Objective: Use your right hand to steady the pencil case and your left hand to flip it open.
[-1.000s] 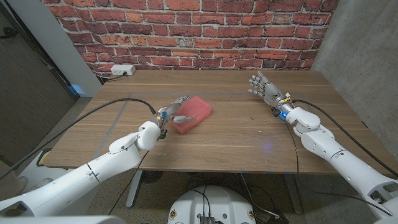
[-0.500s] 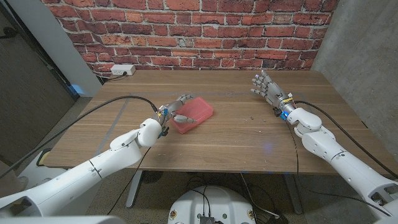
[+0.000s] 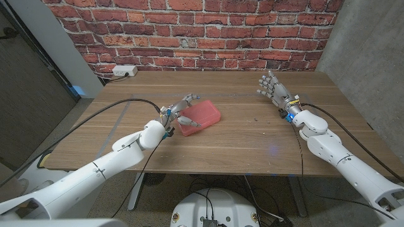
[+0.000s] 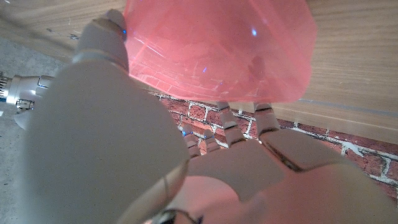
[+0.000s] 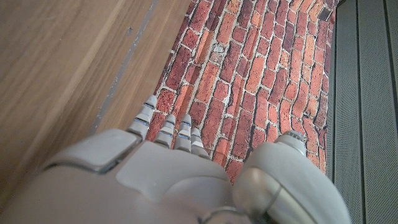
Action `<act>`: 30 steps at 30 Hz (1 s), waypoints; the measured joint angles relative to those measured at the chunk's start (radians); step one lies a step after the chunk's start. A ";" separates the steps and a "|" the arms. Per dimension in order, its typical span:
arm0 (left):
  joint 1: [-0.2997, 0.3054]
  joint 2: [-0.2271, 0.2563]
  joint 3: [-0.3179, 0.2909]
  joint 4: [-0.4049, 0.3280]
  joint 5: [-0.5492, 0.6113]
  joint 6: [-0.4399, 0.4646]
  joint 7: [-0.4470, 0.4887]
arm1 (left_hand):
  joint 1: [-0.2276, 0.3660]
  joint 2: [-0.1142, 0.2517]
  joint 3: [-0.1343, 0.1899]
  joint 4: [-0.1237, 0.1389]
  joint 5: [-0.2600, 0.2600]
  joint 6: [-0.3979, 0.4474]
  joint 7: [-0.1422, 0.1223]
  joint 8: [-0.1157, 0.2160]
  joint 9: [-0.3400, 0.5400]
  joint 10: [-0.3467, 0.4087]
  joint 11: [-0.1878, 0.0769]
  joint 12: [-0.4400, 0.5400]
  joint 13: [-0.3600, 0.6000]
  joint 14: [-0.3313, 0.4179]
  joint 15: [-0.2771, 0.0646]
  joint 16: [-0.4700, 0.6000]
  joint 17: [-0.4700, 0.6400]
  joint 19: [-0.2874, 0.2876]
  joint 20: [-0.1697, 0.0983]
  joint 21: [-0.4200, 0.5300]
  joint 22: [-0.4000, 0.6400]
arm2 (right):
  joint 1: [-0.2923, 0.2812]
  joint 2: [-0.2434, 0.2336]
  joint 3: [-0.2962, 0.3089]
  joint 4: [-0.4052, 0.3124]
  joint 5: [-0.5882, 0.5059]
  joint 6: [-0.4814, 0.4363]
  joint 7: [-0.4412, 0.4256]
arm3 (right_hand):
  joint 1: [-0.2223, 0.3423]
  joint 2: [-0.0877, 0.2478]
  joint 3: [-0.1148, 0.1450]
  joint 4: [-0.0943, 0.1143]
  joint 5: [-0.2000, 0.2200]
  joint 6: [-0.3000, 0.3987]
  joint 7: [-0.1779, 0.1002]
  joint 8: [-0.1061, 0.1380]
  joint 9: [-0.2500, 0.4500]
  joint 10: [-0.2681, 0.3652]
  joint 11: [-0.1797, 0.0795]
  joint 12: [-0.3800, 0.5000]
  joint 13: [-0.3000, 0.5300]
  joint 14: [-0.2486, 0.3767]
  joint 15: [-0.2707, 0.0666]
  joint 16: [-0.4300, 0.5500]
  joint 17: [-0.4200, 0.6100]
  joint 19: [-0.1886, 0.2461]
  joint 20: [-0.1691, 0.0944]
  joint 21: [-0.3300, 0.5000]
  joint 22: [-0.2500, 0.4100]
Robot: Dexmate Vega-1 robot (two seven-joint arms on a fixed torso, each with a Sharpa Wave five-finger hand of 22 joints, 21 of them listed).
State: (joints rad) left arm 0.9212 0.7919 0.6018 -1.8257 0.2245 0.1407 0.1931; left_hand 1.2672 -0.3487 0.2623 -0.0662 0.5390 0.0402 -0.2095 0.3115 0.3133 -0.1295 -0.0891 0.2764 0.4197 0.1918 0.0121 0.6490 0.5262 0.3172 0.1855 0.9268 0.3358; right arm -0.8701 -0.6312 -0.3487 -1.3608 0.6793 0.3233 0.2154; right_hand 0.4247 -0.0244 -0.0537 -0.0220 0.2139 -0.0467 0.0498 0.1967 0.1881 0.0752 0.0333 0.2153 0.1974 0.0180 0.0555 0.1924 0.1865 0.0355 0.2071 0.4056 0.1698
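The red translucent pencil case (image 3: 203, 115) sits left of the table's middle, its near-left end in my left hand (image 3: 177, 114). That hand grips the end, with fingers over the case's far side and the thumb on its near side. In the left wrist view the pencil case (image 4: 217, 46) shows red just past the fingers (image 4: 233, 121) of my left hand (image 4: 124, 155). My right hand (image 3: 273, 90) is well off to the right of the case, open, fingers spread and pointing away from me. In the right wrist view my right hand (image 5: 161, 174) holds nothing.
A white power strip (image 3: 123, 71) lies at the table's back left corner under the brick wall (image 3: 202, 31). A black cable (image 3: 120, 104) loops over the table beside my left arm. Bare wooden table (image 3: 246, 135) stretches between the two hands.
My left hand has carried the pencil case a little to the right. My right hand has drifted slightly right and back, still open.
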 measured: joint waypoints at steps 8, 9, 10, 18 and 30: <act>0.007 -0.019 -0.037 0.032 -0.048 -0.071 0.033 | 0.065 -0.009 -0.002 -0.002 -0.001 -0.008 0.015 -0.016 0.000 -0.011 0.011 -0.021 0.019 -0.002 -0.020 0.000 0.000 -0.066 -0.066 0.003 0.000 | -0.009 -0.001 0.007 -0.008 0.002 0.000 -0.010 | 0.000 0.000 0.000 0.000 0.000 0.000 0.000 0.000 0.000 -0.002 -0.001 0.000 0.000 0.000 0.000 0.000 -0.001 0.000 0.000 0.000 0.000; 0.007 -0.019 -0.039 0.034 -0.048 -0.071 0.033 | 0.065 -0.009 -0.002 -0.002 -0.001 -0.007 0.017 -0.016 0.000 -0.011 0.011 -0.021 0.019 -0.002 -0.020 0.000 0.000 -0.068 -0.068 0.003 0.000 | -0.011 -0.002 0.008 -0.010 0.002 0.001 -0.011 | 0.000 0.000 0.000 0.000 0.000 0.000 0.000 0.000 0.000 -0.002 -0.001 0.000 0.000 0.000 0.000 0.000 -0.001 0.000 0.000 0.000 0.000; 0.008 -0.021 -0.045 0.038 -0.066 -0.092 0.037 | 0.067 -0.012 -0.002 -0.002 -0.001 -0.005 0.019 -0.016 0.000 -0.011 0.011 -0.021 0.019 -0.002 -0.020 0.000 0.000 -0.068 -0.068 0.003 0.000 | -0.013 -0.002 0.010 -0.012 0.003 0.001 -0.013 | 0.000 0.000 0.000 0.000 0.000 0.000 0.000 0.000 0.000 -0.002 -0.001 0.000 0.000 0.000 0.000 0.000 -0.001 0.000 0.000 0.000 0.000; 0.009 -0.041 -0.083 0.073 -0.133 -0.162 0.049 | 0.067 -0.012 -0.003 -0.003 -0.001 -0.006 0.024 -0.016 -0.002 -0.005 0.016 -0.021 0.019 -0.001 -0.021 0.000 0.000 -0.073 -0.073 0.003 0.000 | -0.031 -0.009 0.021 -0.025 0.008 0.007 -0.025 | 0.004 0.004 0.000 0.000 0.000 0.000 0.000 0.000 0.000 -0.002 -0.001 0.000 0.000 0.000 0.000 0.000 -0.001 0.005 0.005 -0.008 0.000; -0.006 -0.085 -0.124 0.117 -0.256 -0.224 0.028 | 0.068 -0.011 -0.003 -0.003 -0.005 -0.012 0.029 -0.024 -0.002 -0.005 0.016 -0.021 0.024 -0.001 -0.022 0.000 0.000 -0.081 -0.081 0.003 0.000 | -0.046 -0.015 0.032 -0.027 0.040 0.021 0.016 | 0.004 0.004 -0.007 -0.007 0.000 -0.019 0.000 -0.005 0.000 -0.022 0.019 0.000 0.000 0.000 0.019 0.000 0.000 0.020 0.005 -0.020 0.000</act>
State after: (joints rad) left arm 0.9147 0.7067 0.4775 -1.7090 -0.0315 -0.0831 0.2211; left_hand 1.3348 -0.3601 0.2591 -0.0694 0.5337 0.0285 -0.1801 0.2877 0.3108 -0.1347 -0.0730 0.2550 0.4433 0.1908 -0.0095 0.6493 0.5262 0.2359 0.1046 0.9298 0.3359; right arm -0.9156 -0.6460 -0.3168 -1.3882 0.7198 0.3442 0.2315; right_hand 0.4286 -0.0204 -0.0607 -0.0290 0.2138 -0.0655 0.0494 0.1918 0.1881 0.0534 0.0521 0.2153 0.1973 0.0179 0.0741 0.1924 0.1860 0.0553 0.2120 0.3853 0.1698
